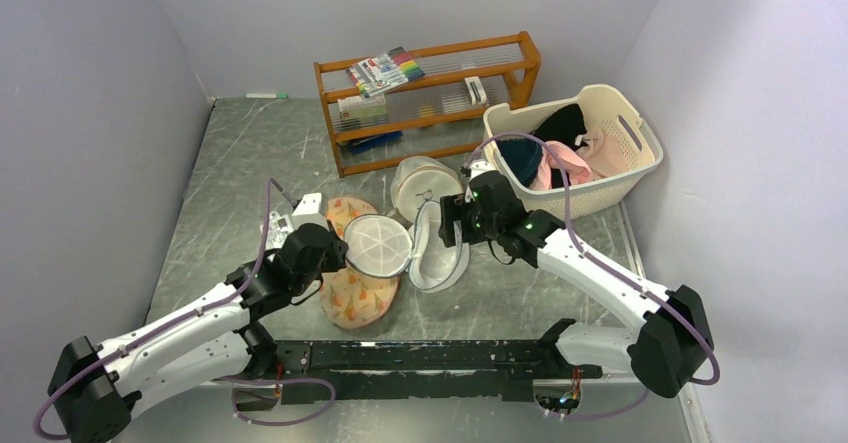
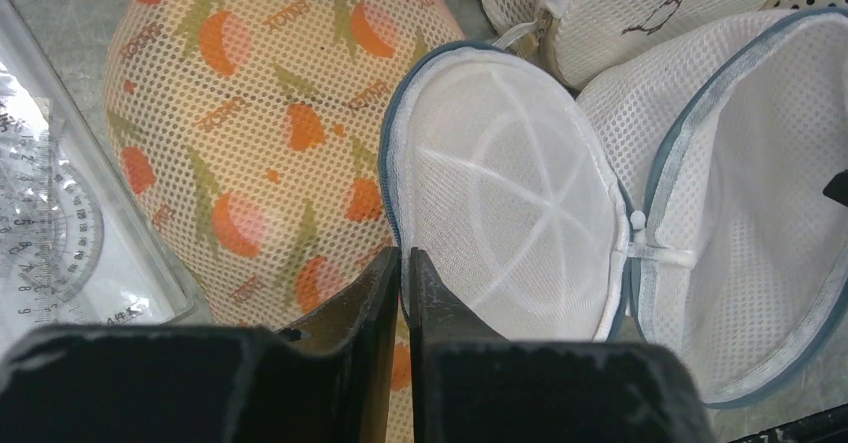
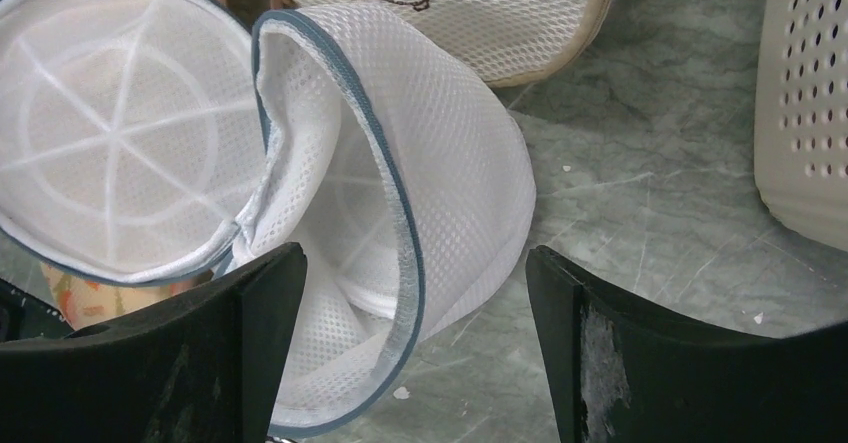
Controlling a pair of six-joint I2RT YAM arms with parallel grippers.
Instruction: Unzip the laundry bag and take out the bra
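- Two jobs are split between the arms. The left jaws are pressed together on the blue-trimmed rim of the laundry bag (image 2: 510,213), pinching its flat, spoke-seamed face, apparently to anchor it and hold it folded back.
- Right jaws stand spread wide and grip nothing. They frame the bag's deeper half (image 3: 440,143), which gapes toward them, a stance that looks set for reaching in.
- With the zip undone, the bag lies open like a clamshell at the middle of the worktop (image 1: 230,163), its halves joined only at a short hinge.
- No bra can be made out inside from these views, and the white mesh lining looks empty.
- Beneath the held face, to the left, lies a peach floral pouch (image 2: 250,143); just beyond the open bag rests a second round bag (image 3: 450,23) with dark print.
- Farther right sits a cream basket (image 1: 600,201) of clothes, and a wooden rack (image 1: 430,68) stands at the far side.
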